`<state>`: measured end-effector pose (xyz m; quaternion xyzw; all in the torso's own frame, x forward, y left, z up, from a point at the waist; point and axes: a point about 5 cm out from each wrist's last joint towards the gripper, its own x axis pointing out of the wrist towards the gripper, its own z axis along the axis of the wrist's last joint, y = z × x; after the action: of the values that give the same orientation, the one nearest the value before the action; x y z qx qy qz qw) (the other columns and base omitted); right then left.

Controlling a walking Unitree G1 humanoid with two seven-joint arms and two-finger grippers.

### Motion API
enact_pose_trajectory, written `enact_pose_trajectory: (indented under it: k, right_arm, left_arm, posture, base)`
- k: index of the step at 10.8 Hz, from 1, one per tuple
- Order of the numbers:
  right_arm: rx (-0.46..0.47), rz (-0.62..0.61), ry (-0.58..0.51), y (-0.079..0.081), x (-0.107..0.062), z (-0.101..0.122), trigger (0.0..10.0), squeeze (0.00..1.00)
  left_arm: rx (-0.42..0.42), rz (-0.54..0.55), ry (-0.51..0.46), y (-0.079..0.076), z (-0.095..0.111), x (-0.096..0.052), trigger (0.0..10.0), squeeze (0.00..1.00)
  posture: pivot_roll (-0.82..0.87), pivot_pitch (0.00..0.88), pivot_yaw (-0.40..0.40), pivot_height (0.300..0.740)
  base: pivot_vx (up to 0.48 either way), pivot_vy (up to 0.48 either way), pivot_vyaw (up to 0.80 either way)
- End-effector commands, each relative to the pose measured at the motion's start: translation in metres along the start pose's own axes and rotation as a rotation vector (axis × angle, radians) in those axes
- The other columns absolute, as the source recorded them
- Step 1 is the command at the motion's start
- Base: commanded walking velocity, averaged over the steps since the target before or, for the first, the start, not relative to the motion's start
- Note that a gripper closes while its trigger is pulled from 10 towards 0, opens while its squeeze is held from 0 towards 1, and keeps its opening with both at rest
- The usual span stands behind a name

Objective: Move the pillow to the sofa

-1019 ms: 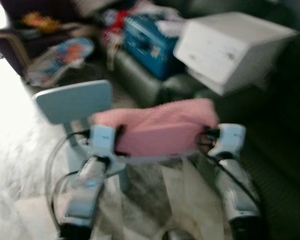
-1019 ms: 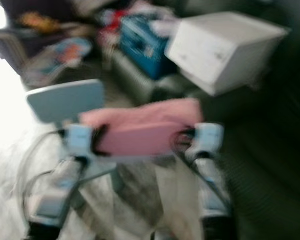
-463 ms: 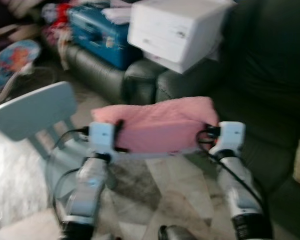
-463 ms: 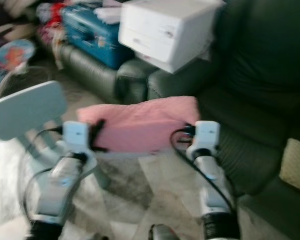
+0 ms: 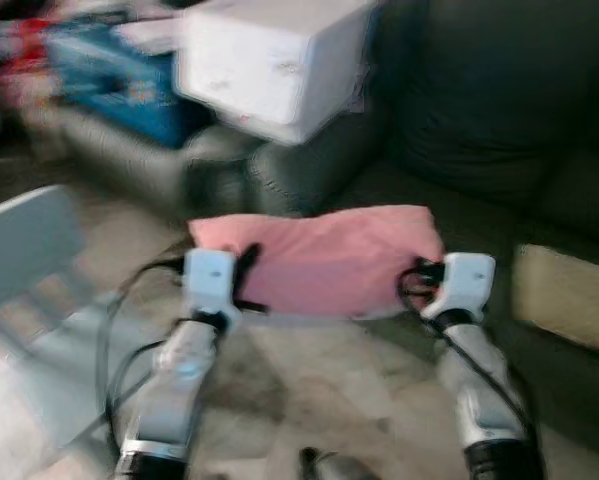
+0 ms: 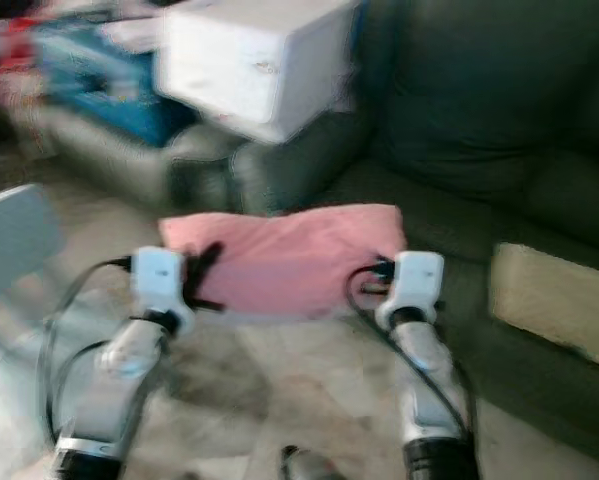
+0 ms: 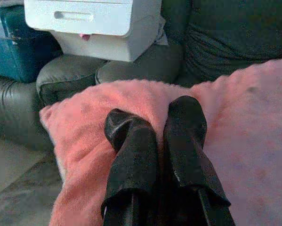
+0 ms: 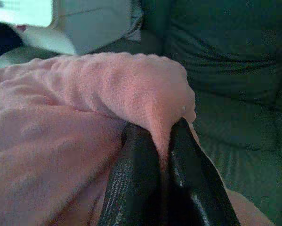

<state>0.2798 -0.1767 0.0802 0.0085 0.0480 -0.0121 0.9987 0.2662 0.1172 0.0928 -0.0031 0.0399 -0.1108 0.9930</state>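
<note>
While both grippers pinch it, the pillow hangs between them, in the air before the sofa.

Left gripper (image 7: 155, 122): two long black fingers pressed together on a fold of pink fabric at the pillow's left end.
Right gripper (image 8: 166, 136): fingers pressed together on a pinch of fabric at the right corner.
Pillow (image 5: 324, 258): pink, oblong, fuzzy fleece cover; held level between the two grippers, above the floor and just in front of the sofa seat.
Handling: it looks light and soft, and the cover bunches where it is pinched. It is likely to sag in the middle and could slip if only loose fabric is held. The two ends are sound places to take hold; it is not fragile.
Sofa (image 5: 499, 130): dark green, smooth like leather, with rounded padded arms and a ribbed seat front.
Box (image 5: 269, 60): white, hard, square-edged, resting on the sofa arm.
Cushion (image 5: 564, 300): pale beige, flat, lying on the seat to the right.
Case (image 7: 13, 47): blue, hard, beside the box.
Floor (image 5: 319, 390): pale marbled tile.
Chair (image 5: 24, 245): light blue, blurred, at the left.
</note>
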Motion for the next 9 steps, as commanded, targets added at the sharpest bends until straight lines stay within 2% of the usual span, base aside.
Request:
enact_pose_trajectory:
  k: [1,7,9]
  right_arm:
    - [-0.006,0.002,-0.027,0.0001,0.0025,0.0070,10.0,0.00]
    - [-0.017,-0.009,-0.033,-0.0034,0.0025,0.0081,10.0,0.00]
    - [-0.015,-0.005,-0.037,-0.0030,0.0026,0.0087,10.0,0.00]
  left_arm:
    - [-0.006,-0.023,-0.023,-0.0037,0.0065,0.0017,10.0,0.00]
    - [-0.031,-0.053,-0.026,-0.0090,0.0071,0.0054,10.0,0.00]
    - [-0.034,-0.056,-0.031,-0.0093,0.0078,0.0061,10.0,0.00]
  posture:
    - [-0.03,0.000,0.003,0.740]
    - [-0.04,0.000,0.007,0.740]
    - [-0.04,0.000,0.008,0.740]
  base:
    - [0.000,0.000,-0.80]
    - [0.000,0.000,-0.78]
    - [0.000,0.000,0.00]
